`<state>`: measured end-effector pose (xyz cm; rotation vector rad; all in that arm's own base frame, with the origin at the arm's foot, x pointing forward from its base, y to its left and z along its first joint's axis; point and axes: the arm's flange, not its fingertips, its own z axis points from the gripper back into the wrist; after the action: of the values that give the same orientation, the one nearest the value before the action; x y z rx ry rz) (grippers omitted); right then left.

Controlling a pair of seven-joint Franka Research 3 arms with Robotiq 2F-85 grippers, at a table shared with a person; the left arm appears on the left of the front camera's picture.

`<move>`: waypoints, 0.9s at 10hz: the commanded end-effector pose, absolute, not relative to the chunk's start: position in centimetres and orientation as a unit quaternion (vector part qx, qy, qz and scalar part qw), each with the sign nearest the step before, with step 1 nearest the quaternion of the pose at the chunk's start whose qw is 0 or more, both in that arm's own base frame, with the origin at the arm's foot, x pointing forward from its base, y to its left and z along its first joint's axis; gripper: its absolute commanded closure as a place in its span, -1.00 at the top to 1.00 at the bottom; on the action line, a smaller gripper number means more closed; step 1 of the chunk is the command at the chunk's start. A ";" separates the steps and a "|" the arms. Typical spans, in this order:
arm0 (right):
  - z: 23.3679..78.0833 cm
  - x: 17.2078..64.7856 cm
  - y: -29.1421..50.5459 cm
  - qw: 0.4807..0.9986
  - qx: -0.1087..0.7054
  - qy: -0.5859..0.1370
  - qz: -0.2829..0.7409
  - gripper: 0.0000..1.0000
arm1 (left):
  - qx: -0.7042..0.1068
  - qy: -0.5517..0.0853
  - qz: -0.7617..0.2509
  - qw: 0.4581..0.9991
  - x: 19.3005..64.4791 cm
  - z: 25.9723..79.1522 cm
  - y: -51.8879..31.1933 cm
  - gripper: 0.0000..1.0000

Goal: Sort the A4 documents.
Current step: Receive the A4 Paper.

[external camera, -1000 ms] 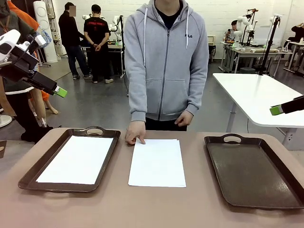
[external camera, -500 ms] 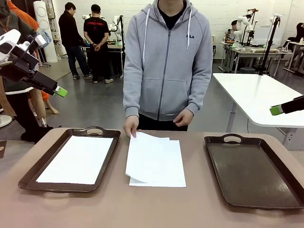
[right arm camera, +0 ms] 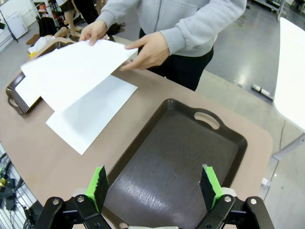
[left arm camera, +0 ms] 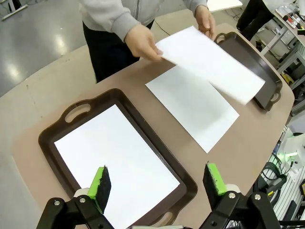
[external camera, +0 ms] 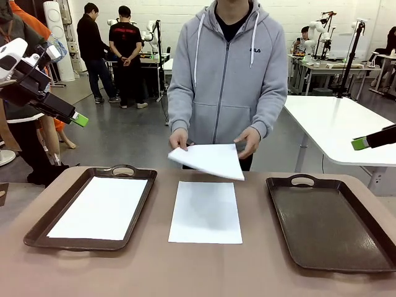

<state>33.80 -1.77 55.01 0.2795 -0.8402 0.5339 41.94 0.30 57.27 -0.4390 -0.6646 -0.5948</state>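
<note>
The person across the table holds one A4 document (external camera: 207, 159) in both hands, tilted above the table's far edge. Another white sheet (external camera: 205, 211) lies flat in the table's middle. A third sheet (external camera: 99, 207) rests inside the left dark brown tray (external camera: 37, 232). The right tray (external camera: 328, 226) holds nothing. My left gripper (external camera: 79, 119) hovers high at the left, open, above the left tray's sheet (left arm camera: 114, 157). High at the right, my right gripper (external camera: 360, 143) is open over the bare tray (right arm camera: 176, 162). Nothing sits between either pair of fingers.
The person's hands (external camera: 249, 143) and the raised sheet (left arm camera: 209, 62) (right arm camera: 71, 71) occupy the space over the far middle. A white table (external camera: 337, 124) stands behind on the right. Other people stand far off at the back left.
The person has lifted the top sheet off the middle pile and now holds it in both hands above the table. Neither arm has moved.
</note>
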 end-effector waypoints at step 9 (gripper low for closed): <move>54.9 33.9 -1.7 0.869 0.137 -0.401 0.256 1.00 | -0.211 -0.321 -0.294 0.875 41.9 57.2 0.5 1.00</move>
<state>33.80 -1.77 55.01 0.2795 -0.8402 0.5338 41.94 0.30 57.27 -0.4389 -0.6646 -0.5948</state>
